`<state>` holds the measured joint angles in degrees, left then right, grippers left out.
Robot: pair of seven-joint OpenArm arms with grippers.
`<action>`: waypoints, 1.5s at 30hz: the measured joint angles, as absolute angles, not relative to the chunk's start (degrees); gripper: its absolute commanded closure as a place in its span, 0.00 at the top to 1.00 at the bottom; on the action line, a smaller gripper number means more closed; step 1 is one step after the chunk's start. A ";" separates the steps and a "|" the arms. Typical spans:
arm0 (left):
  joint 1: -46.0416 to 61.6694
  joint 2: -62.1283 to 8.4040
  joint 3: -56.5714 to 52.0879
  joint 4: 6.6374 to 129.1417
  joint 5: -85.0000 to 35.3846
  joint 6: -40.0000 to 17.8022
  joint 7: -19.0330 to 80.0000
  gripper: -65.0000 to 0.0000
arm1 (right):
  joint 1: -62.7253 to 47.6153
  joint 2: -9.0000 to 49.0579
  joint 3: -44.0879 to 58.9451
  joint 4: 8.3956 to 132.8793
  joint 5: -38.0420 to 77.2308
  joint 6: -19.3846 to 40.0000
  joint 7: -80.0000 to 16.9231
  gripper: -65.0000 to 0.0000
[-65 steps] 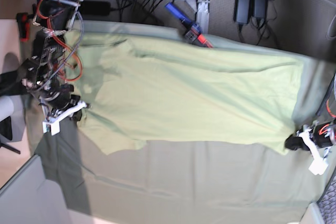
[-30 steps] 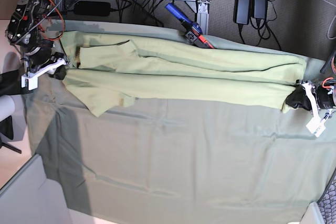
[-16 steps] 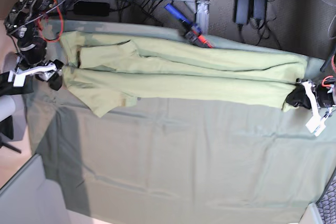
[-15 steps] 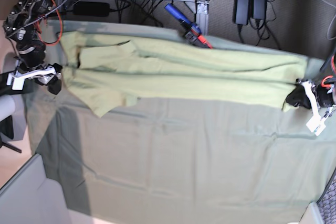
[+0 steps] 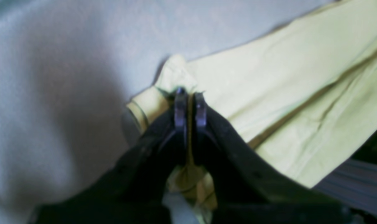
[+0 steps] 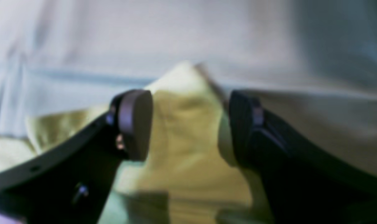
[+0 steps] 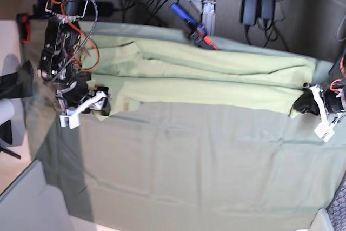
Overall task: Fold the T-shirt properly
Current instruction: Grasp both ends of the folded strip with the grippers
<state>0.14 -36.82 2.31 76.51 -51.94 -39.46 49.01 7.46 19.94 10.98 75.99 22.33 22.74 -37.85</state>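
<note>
My left gripper (image 5: 188,102) is pinched tight on a bunched corner of the T-shirt (image 5: 269,81), its two tips almost meeting with a thin ridge of pale yellow-green cloth between them. I hold that hem corner so the long fold stays taut along its length; let go, and I judge the doubled layer would slacken. In the base view this claw (image 7: 309,103) sits at about 3 o'clock, at the far end of the shirt.

My right gripper (image 6: 188,124) has its jaws standing wide apart, astride a raised peak of the same yellow-green fabric, with neither pad visibly pressing on it. It is placed so, I think, to take the loose sleeve that sticks out past the folded edge. In the base view it (image 7: 97,103) sits at about 9 o'clock.

Between the two claws, the T-shirt (image 7: 205,77) lies as a long narrow band across the upper half of the table cloth (image 7: 189,171), folded lengthwise once, running from 9 towards 3 o'clock. The grey-green cloth below it is bare. Cables and power bricks (image 7: 258,1) lie beyond the table at 12 o'clock.
</note>
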 measured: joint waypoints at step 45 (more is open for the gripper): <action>4.12 -41.71 2.15 78.48 -62.22 -39.46 56.97 0.55 | -22.70 19.99 27.27 108.09 31.97 23.11 -46.50 0.59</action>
<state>4.12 -41.71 2.15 78.48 -62.22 -39.46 56.97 -22.70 19.99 27.27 108.09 31.97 23.11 -46.50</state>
